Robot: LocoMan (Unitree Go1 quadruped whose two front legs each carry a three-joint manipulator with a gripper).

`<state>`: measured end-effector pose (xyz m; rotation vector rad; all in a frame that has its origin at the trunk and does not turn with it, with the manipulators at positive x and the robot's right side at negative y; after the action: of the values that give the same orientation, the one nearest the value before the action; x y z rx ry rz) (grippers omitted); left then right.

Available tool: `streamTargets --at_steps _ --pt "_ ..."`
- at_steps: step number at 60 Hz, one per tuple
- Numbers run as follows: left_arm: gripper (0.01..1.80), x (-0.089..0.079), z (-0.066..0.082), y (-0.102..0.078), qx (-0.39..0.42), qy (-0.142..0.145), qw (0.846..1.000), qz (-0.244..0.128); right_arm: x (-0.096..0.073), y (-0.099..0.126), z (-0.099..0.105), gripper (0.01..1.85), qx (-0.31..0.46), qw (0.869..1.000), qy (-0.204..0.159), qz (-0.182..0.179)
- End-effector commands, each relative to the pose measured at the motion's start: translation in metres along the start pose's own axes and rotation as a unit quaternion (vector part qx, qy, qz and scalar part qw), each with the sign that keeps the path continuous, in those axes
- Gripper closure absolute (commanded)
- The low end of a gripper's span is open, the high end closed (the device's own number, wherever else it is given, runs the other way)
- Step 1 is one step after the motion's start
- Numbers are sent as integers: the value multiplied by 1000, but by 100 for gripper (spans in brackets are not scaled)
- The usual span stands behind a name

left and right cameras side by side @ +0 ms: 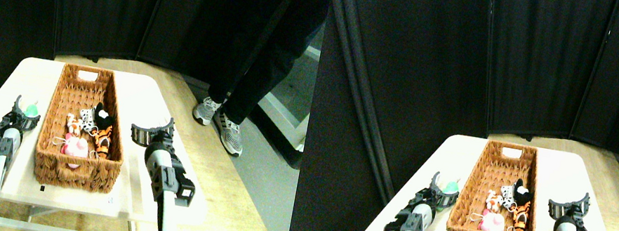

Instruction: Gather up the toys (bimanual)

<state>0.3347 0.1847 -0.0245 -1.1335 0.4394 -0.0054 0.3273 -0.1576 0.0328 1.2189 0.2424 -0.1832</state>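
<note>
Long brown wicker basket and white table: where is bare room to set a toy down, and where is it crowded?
The long brown wicker basket is bare in its far half, up to the far end wall. Its near half is crowded with the orange-black striped tiger, the pink figure and spotted ones. The white table is bare right of the basket, beyond the right gripper.

Wicker basket (75,168) runs lengthwise down mid table (142,93). Inside, toward its near end: pink toy (75,147), tiger (103,137), white spotted toy (87,116), black toy (102,115). Green toy (31,108) near table's left edge, at left gripper (27,110). Right gripper (152,130) wide open, beside basket's right wall. Person's legs (248,76) at far right.
</note>
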Motion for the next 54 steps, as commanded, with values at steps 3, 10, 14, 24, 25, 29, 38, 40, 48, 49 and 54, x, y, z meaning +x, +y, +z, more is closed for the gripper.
streamTargets --at_steps 3,10,14,24,25,29,38,40,48,49,54 --pt "112 5 1 4 0 -8 1000 -11 0 6 2 92 2 1000 -9 19" --pt "112 6 -2 10 4 -18 1000 -15 -2 7 -1 90 0 1000 -12 20" --pt "112 7 -4 12 -1 -14 1000 -17 -3 8 -2 91 -4 1000 -10 21" --pt "110 8 -6 16 -12 -18 1000 -18 -5 8 -2 90 -6 1000 -7 24" --pt "110 8 -6 18 -15 -20 1000 -19 -5 8 -3 89 -6 1000 -9 24" --pt "113 8 -7 19 -27 -30 999 -23 -6 8 -3 93 2 1000 -20 19" --pt "141 10 -12 19 -13 -65 997 -39 -8 11 -7 100 9 999 -29 18" --pt "145 10 -12 19 -11 -70 997 -40 -8 11 -7 100 7 999 -28 19" --pt "180 9 -13 12 -4 -85 995 -57 -8 14 -7 103 -4 999 -26 28" --pt "180 8 -12 11 -4 -84 995 -58 -8 14 -7 104 0 999 -27 28" --pt "180 7 -12 8 -6 -82 995 -58 -9 14 -6 104 6 999 -32 25"
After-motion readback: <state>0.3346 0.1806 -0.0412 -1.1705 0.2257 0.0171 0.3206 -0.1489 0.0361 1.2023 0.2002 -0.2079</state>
